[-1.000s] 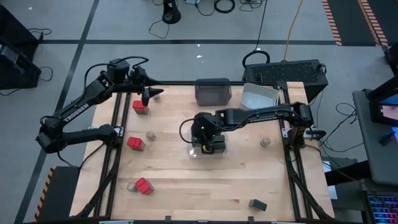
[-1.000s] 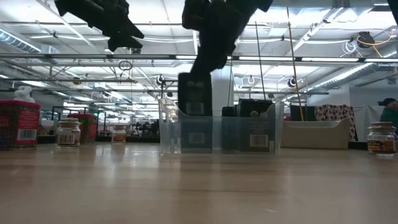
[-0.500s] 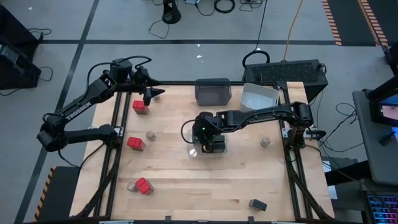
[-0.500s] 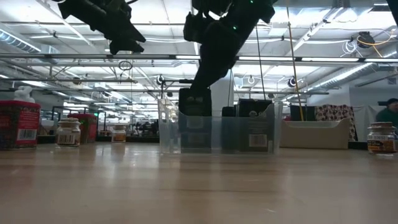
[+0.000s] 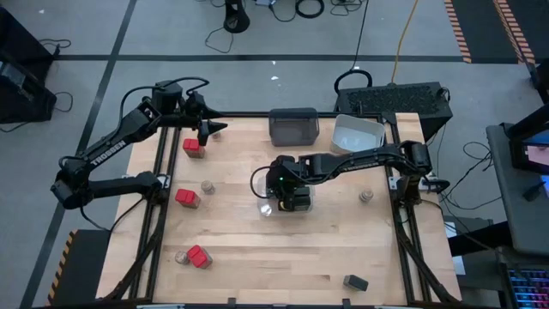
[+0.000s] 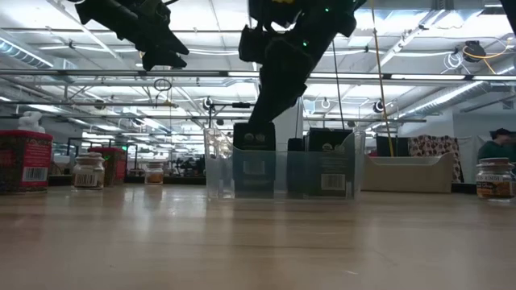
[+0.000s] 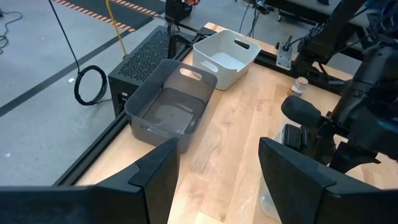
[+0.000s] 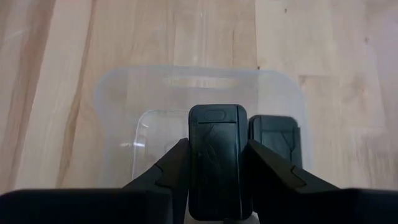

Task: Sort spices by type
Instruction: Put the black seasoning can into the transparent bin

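Observation:
My right gripper (image 5: 292,196) is over the clear bin (image 5: 302,209) at the table's middle, shut on a black boxy spice container (image 8: 214,155). That container stands upright, its lower part inside the bin (image 6: 280,173), next to another black container (image 8: 275,140). My left gripper (image 5: 210,130) hangs open and bare above the table's far left corner. Red boxy spices (image 5: 194,147) (image 5: 187,197) (image 5: 199,257), round jars (image 5: 208,186) (image 5: 365,197) and one more black box (image 5: 355,282) stand loose on the table. My right gripper pinches the black container's two broad sides (image 8: 195,168) between its fingers (image 8: 176,165), coming slanting down from above. The container is upright, its top end (image 6: 254,133) at the bin's rim and its lower part inside. Whether it stands on the bin's floor I cannot tell.
A dark grey bin (image 5: 293,126) and a light grey bin (image 5: 358,133) stand at the table's far edge. A jar (image 5: 266,209) sits close by the clear bin's left side. Bare wood lies along the table's near middle.
My right gripper has gone down with the black container, which has sunk from partly inside the clear bin to mostly inside the bin, staying upright.

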